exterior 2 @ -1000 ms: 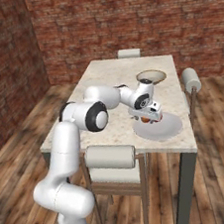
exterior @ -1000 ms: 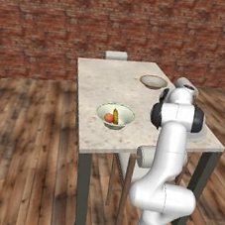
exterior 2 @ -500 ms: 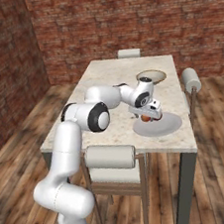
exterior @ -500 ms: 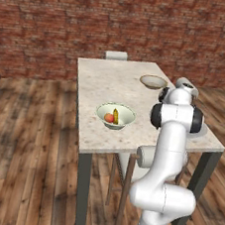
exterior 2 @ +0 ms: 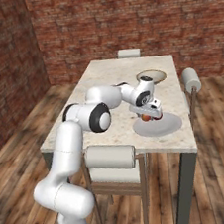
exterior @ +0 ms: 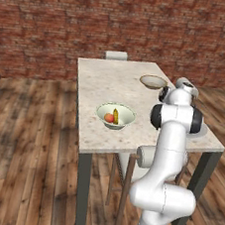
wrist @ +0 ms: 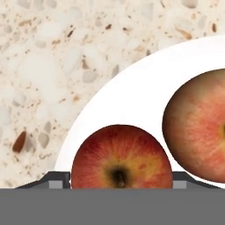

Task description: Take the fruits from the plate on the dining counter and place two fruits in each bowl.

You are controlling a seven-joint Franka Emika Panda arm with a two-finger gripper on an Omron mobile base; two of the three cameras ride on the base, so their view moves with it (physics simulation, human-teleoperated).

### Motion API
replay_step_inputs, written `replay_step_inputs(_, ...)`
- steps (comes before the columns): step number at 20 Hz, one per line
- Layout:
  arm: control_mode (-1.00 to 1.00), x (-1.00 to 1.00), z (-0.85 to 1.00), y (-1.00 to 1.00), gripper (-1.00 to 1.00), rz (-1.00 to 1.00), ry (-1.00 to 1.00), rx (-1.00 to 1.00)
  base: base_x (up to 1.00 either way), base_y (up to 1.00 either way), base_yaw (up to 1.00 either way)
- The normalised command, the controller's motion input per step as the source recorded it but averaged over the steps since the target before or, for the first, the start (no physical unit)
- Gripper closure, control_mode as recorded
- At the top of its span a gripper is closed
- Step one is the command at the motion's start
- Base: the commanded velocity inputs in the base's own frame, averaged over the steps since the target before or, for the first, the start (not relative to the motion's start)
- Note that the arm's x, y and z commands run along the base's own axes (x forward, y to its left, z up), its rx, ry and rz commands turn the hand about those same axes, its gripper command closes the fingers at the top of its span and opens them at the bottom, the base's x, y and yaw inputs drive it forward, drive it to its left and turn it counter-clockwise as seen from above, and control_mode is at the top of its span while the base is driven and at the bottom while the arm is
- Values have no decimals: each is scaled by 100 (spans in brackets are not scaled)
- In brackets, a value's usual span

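Observation:
On the pale plate [wrist: 132, 96] lie two red-orange apples. My gripper [wrist: 118, 178] points down at the plate, its jaws closed against both sides of the nearer apple [wrist: 121, 158], which still rests on the plate. The other apple [wrist: 197, 127] lies just beside it. From the right, the gripper [exterior 2: 147, 115] sits low over the plate [exterior 2: 166, 125] near the dining counter's [exterior 2: 105, 80] right edge. The pale green-white bowl [exterior: 115, 116] holds a red-orange fruit [exterior: 109, 117] and a yellow banana piece [exterior: 116, 116]. The tan bowl [exterior: 153, 81] stands farther back.
A chair back [exterior 2: 110, 156] stands at the counter's near side, another chair [exterior 2: 190, 79] at its right side, and a third chair [exterior: 116, 55] at the far end. A brick wall runs behind. My own arm [exterior: 176, 117] blocks the plate in the left base view.
The jaws have narrowed from wide open onto the apple. The hand has dropped slightly toward the plate; bowls and fruits have not moved.

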Motion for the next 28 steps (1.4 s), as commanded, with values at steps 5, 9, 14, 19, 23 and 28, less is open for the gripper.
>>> replay_step_inputs(5, -100, 0, 0, 0, 100, 0, 2, 0, 0, 0, 0)
replay_step_inputs(9, -100, -6, 1, 0, 100, 0, 1, 0, 0, 0, 0)
replay_step_inputs(14, -100, -64, 38, 24, 100, 0, -1, -5, 0, 0, 0)
replay_step_inputs(19, -100, -71, 67, 51, 100, 0, 0, -4, 0, 0, 0)
replay_step_inputs(23, -100, -75, 64, 56, 100, 1, 0, -2, 0, 0, 0)
replay_step_inputs(28, -100, -72, 38, 82, 100, 9, 1, -2, 0, 0, 0)
